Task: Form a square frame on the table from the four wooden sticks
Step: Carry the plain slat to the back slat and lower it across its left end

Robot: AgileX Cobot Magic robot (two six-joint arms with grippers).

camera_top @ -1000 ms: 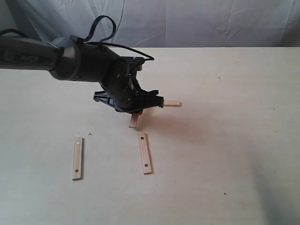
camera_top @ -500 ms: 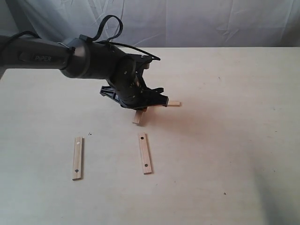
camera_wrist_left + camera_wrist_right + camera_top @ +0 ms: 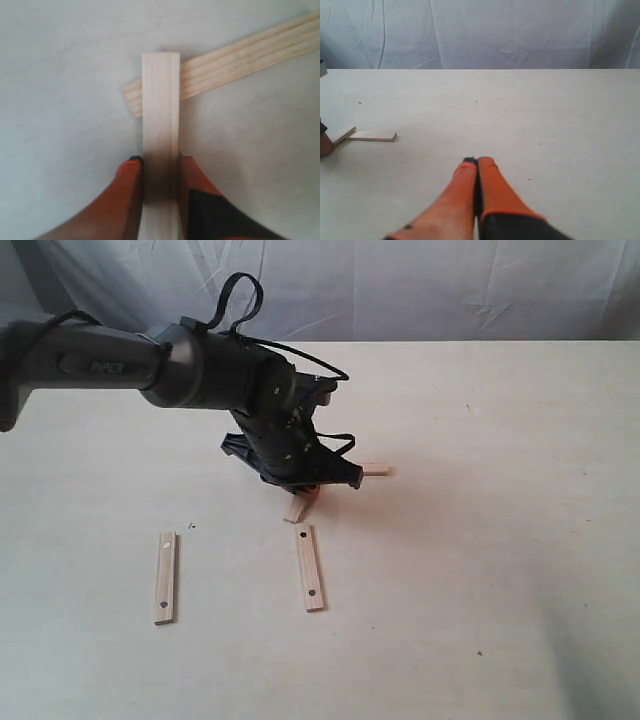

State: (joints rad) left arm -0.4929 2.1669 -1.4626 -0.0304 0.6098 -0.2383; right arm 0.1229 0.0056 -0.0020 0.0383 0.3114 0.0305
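Observation:
My left gripper is shut on a narrow plain stick, held over the table. Its free end crosses above the second narrow stick, which lies flat; whether they touch I cannot tell. Two wider sticks with end holes lie parallel nearer the front: one just below the gripper, the other further left. No square frame is formed. My right gripper is shut on nothing above bare table, out of the exterior view; the flat narrow stick shows far off in the right wrist view.
A wrinkled white cloth backdrop hangs behind the table's far edge. The left arm's dark body and cable loop stretch in from the left above the table.
The left gripper has carried the held narrow stick to the right and slightly toward the front. The two wide sticks have stayed put.

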